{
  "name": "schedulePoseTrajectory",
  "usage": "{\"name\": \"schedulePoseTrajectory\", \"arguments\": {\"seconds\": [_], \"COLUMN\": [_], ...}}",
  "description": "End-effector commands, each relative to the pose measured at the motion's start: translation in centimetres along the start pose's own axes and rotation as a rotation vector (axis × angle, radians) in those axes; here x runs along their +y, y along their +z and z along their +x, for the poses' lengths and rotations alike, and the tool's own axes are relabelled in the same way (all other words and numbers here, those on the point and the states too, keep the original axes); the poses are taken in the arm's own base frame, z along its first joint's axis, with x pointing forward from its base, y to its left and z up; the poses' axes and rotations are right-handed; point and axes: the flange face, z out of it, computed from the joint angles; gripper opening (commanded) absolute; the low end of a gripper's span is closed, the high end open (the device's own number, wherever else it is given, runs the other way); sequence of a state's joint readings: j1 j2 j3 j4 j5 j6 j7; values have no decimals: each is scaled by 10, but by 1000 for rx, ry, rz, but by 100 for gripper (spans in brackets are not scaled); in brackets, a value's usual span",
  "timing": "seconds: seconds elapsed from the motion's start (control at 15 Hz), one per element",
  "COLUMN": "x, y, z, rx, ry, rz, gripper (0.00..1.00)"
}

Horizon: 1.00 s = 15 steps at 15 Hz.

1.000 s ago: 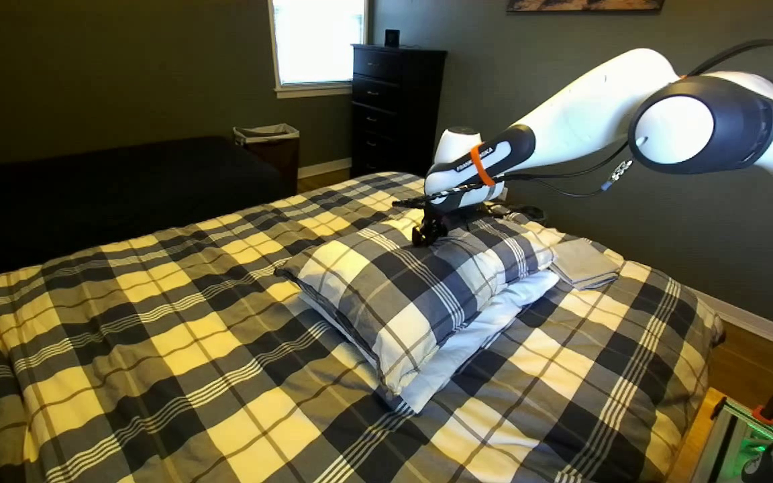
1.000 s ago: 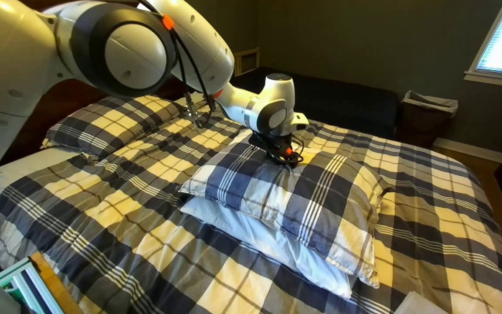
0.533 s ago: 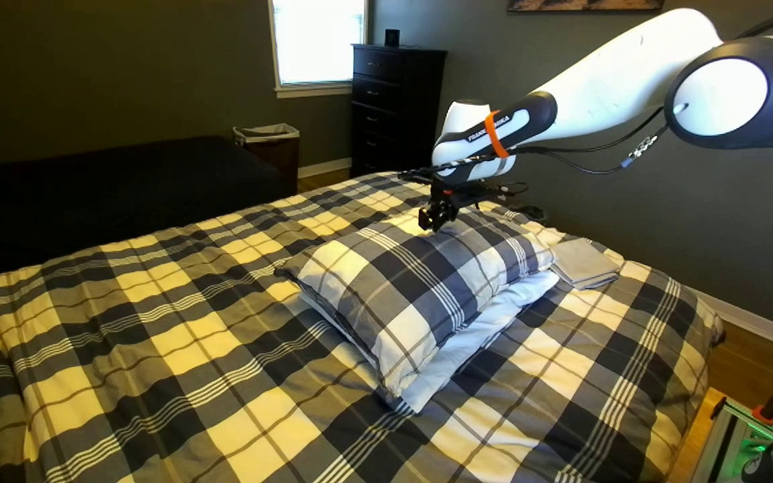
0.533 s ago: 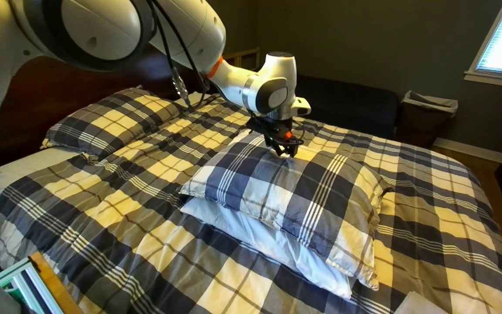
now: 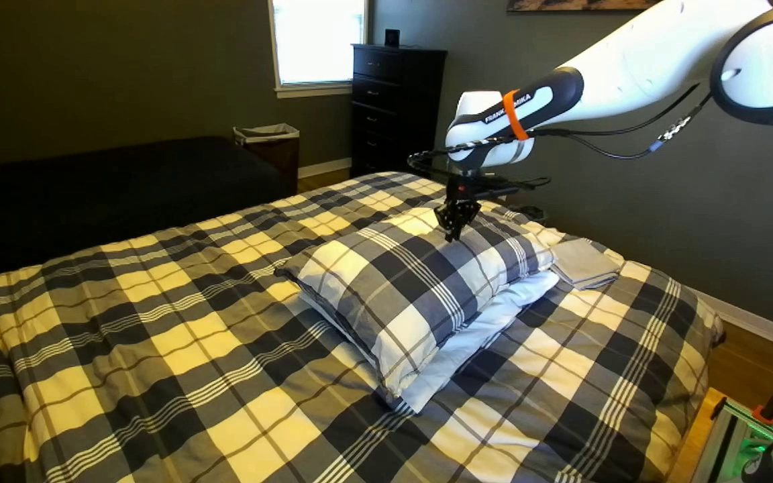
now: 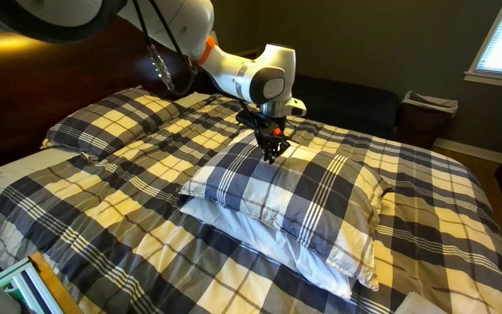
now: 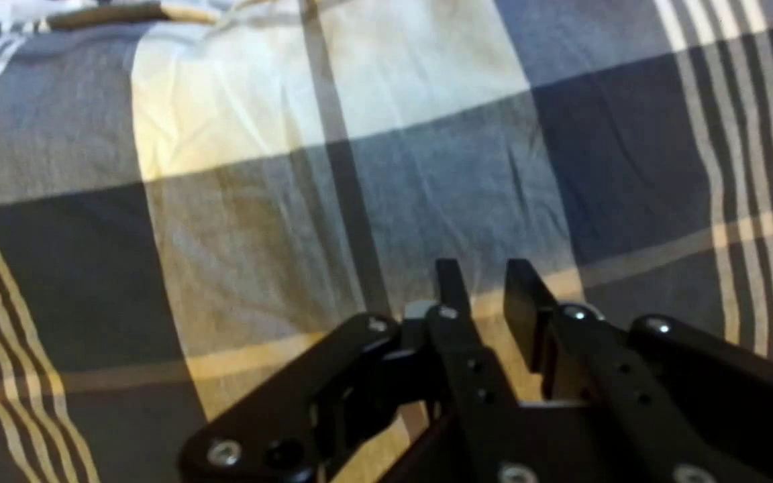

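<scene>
with the black gripper (image 7: pixel 484 268) holding 2 fingers (image 7: pixel 526 302) a little apart, points down at the top of the checked pillow (image 6: pixel 299 187) lying on some white cloth (image 6: pixel 268 242) on the big checked blanket (image 6: pixel 177 244).

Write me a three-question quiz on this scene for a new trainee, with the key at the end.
1. Multiple choice: what colour is the band around the arm?
(a) green
(b) orange
(c) blue

2. True or false: in the wrist view, the fingers are pressed together with no gap.

3. Short answer: in both exterior views, what sticks out from under the plaid pillow nearest the fingers?

Key:
1. (b) orange.
2. False; a gap shows between them.
3. White bedding; its exact kind is unclear.
</scene>
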<state>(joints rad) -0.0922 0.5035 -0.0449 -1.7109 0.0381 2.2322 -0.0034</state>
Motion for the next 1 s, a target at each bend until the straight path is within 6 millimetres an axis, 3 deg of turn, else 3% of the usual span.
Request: {"name": "schedulePoseTrajectory", "arguments": {"seconds": [0.0,0.4,0.47,0.6,0.8,0.93], "x": [-16,-45,-38,-46,-46,-72], "y": [9,26,28,29,27,30], "z": [-55,-126,-97,-114,-119,-141], "rx": [-98,-156,-164,-171,-170,-155], "ry": [90,134,121,117,117,69], "rz": [40,95,68,77,79,65], "gripper": [55,99,82,98,99,100]}}
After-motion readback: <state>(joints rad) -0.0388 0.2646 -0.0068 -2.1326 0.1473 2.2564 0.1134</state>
